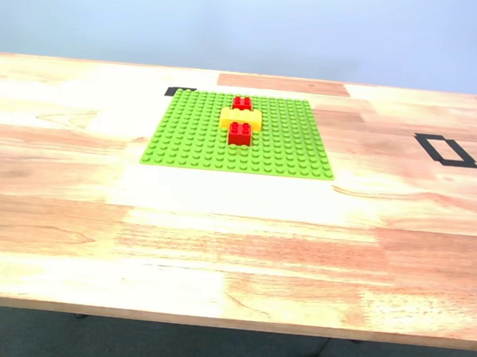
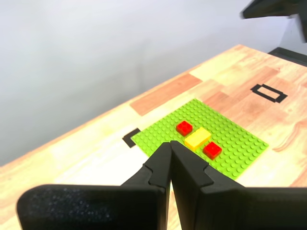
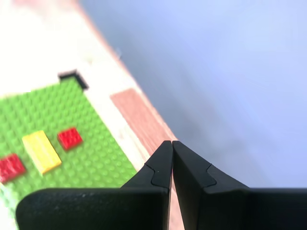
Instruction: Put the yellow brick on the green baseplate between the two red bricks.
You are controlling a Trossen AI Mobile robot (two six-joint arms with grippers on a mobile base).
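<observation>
I am looking at the yellow brick (image 1: 241, 119) sitting on the green baseplate (image 1: 192, 141), lodged in the gap between the two red bricks (image 1: 240, 133), so by my judgement the placing is already made and nothing is left for the fingers to carry. In the exterior view the three pieces are forming one line running away from the robot, the far red brick (image 1: 242, 103) just behind the yellow one, the near red one just in front, neither touching it. The yellow brick's long axis is lying crosswise to that line, its ends poking out past the red bricks towards either side of the plate. Neither arm is showing in the exterior view, so both are hanging well clear of the table (image 1: 232, 253). My first gripper (image 2: 171, 143) is pinched together with nothing between its tips, looking down at the plate from high up and well apart. My second gripper (image 3: 172, 143) is likewise pinched together and empty, with the bricks off to one side far below it. I cannot tell which arm is nearer.
</observation>
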